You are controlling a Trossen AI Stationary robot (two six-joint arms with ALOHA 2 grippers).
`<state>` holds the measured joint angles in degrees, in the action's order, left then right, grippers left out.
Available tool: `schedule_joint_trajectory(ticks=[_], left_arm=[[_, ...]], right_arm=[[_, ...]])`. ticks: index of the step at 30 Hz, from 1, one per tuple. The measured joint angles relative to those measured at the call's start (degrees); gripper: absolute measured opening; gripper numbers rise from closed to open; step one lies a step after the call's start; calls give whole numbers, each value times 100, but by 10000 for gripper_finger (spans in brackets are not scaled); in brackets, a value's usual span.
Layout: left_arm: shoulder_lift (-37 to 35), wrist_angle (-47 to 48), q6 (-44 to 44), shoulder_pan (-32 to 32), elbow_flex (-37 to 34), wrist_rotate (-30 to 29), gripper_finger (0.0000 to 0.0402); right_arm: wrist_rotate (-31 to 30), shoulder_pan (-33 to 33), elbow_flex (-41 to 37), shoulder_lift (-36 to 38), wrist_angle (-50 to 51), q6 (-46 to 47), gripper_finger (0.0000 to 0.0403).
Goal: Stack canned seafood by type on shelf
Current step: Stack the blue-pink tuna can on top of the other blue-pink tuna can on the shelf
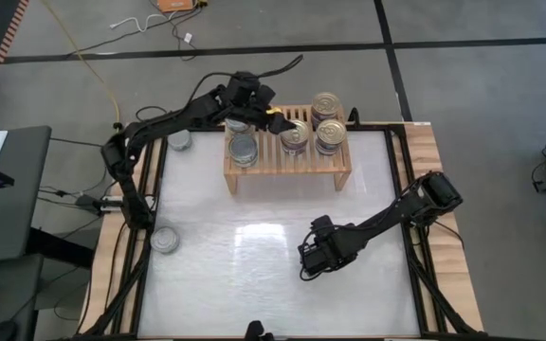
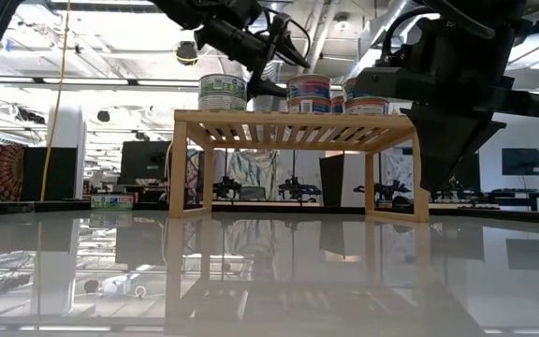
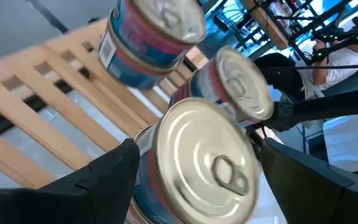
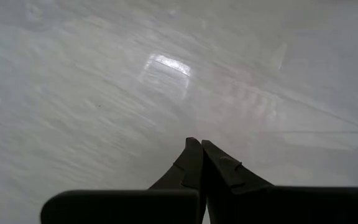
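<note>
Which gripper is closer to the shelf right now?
Left. The left gripper is over the shelf, around a gold-top can. The right gripper is out over the bare table, jaws shut.

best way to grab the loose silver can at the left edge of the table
Grip the loose silver can across its round side wall, coming straight down from above. It lies flat with its top up and nothing beside it, so fingers should fit on either side.
</note>
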<state>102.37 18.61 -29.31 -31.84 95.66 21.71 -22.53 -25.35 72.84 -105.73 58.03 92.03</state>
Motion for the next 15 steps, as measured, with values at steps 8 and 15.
schedule_joint_trajectory(ticks=[8, 15], left_arm=[[-691, 71, 496, 58, 1, -481, 321], [-1620, 1027, 1196, 691, -92, -1534, 321]], right_arm=[[13, -61, 0, 0, 5, 0, 28], [55, -206, 0, 0, -53, 136, 28]])
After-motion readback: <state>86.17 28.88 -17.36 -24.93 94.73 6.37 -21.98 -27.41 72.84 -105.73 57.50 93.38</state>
